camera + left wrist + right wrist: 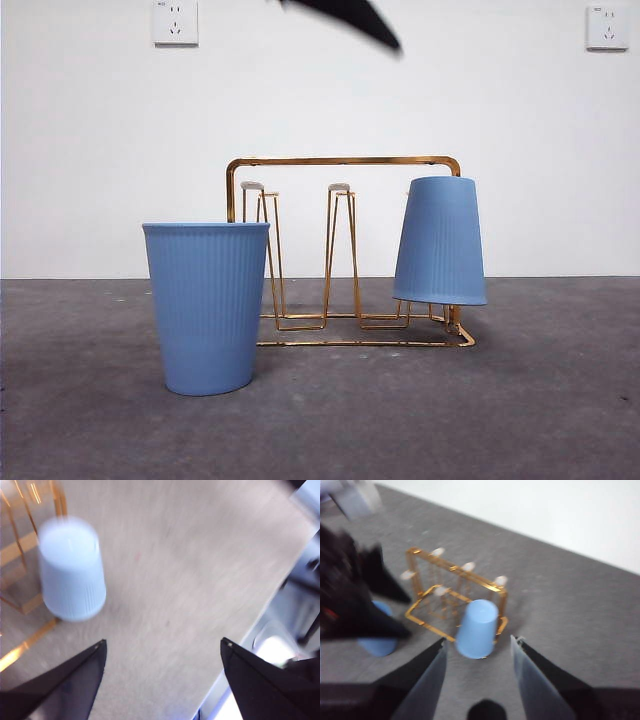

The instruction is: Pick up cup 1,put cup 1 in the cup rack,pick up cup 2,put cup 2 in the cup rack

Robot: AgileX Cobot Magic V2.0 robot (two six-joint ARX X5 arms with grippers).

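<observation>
One blue cup point(440, 242) hangs upside down on a peg at one end of the gold rack point(343, 160). The other cup point(207, 305) stands upright on the bench point(540, 400), in front of the rack's far end. Above the rack, the left pincer point(162, 647) gapes wide and the right pincer point(477, 647) is part open, both holding nothing.

Ribbed matt cups point(207, 305), glossy wire rack point(342, 161)

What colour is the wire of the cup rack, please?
Gold: the cup rack is shiny gold wire, with pale peg tips. The front view shows it best.
</observation>
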